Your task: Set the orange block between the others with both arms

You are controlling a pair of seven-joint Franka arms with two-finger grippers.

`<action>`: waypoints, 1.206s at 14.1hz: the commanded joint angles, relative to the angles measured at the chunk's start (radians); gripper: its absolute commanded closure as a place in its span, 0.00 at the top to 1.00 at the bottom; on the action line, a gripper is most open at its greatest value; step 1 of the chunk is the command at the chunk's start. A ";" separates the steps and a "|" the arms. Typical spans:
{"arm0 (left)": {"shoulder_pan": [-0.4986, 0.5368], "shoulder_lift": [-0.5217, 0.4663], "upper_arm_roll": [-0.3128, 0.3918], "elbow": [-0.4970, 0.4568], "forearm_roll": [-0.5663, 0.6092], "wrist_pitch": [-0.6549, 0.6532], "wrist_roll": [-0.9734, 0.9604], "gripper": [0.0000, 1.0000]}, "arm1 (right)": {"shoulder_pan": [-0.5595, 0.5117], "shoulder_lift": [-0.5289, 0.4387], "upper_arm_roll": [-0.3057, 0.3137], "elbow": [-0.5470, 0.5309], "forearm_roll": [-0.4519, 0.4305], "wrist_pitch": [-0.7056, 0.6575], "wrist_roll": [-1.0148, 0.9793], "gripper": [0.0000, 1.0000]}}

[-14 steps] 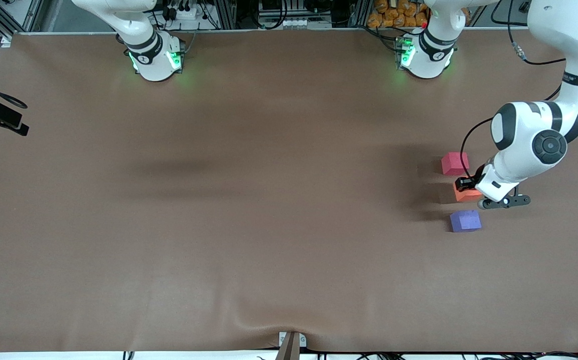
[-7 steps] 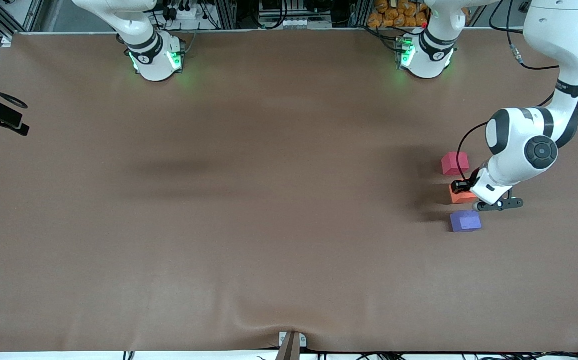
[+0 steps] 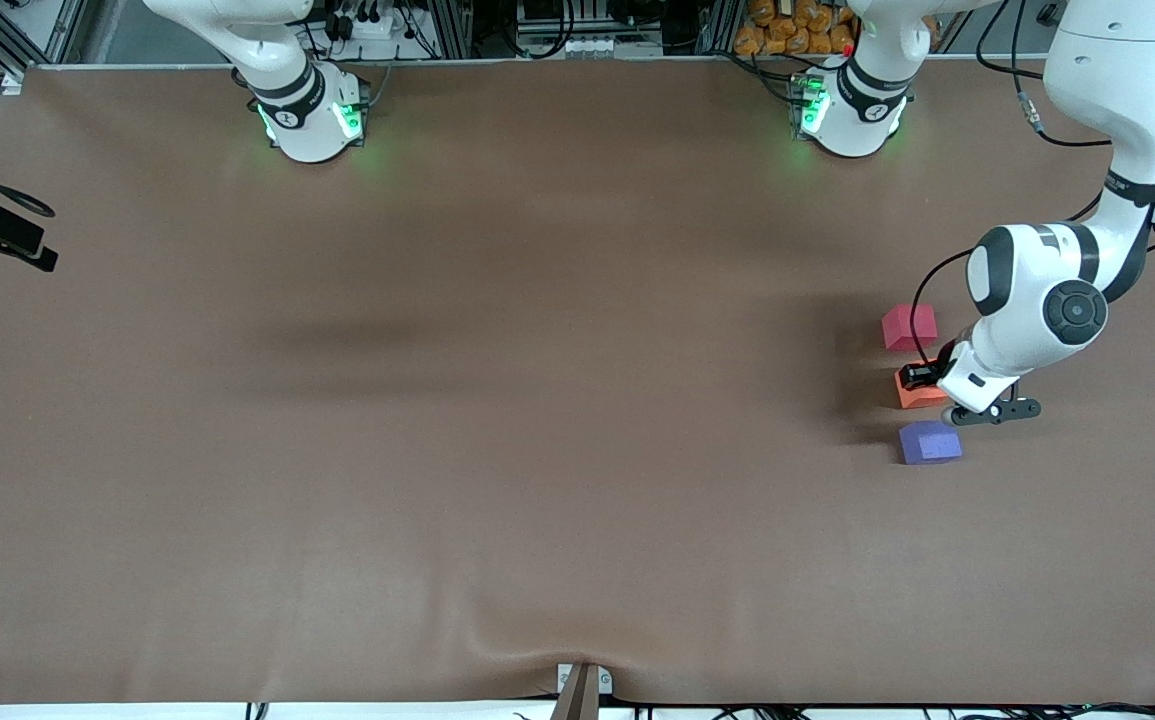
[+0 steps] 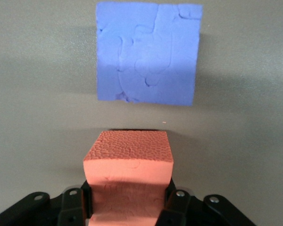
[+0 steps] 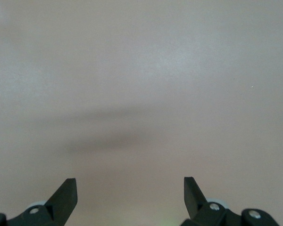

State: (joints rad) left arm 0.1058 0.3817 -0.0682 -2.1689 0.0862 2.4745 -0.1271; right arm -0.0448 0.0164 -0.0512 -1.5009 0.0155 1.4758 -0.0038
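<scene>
Clamped in the left gripper (image 4: 129, 207) near the left arm's end of the table (image 3: 537, 450): the orange block (image 3: 917, 390), a cube with no long axis, sitting square-on with its edges parallel to those of the purple-blue cube (image 3: 929, 442) and lined up in the gap between that cube and the red-pink cube (image 3: 909, 327), touching neither. Whether resting on the table or just above it, cannot tell. Spread wide over bare tabletop and holding nothing: the waiting right gripper (image 5: 130, 190).
</scene>
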 commanded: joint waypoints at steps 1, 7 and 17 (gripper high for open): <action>0.012 0.000 -0.013 -0.005 0.009 0.018 0.007 0.07 | -0.021 0.010 0.016 0.027 -0.009 -0.019 0.005 1.00; 0.008 0.014 -0.013 -0.005 0.009 0.029 0.007 0.07 | -0.020 0.010 0.017 0.027 -0.009 -0.019 0.005 1.00; 0.006 0.013 -0.016 0.018 0.009 0.026 0.011 1.00 | -0.021 0.010 0.017 0.027 -0.009 -0.019 0.005 1.00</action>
State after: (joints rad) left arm 0.1050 0.4000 -0.0788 -2.1643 0.0862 2.4941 -0.1270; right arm -0.0448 0.0164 -0.0510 -1.5009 0.0155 1.4758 -0.0038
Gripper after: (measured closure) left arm 0.115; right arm 0.000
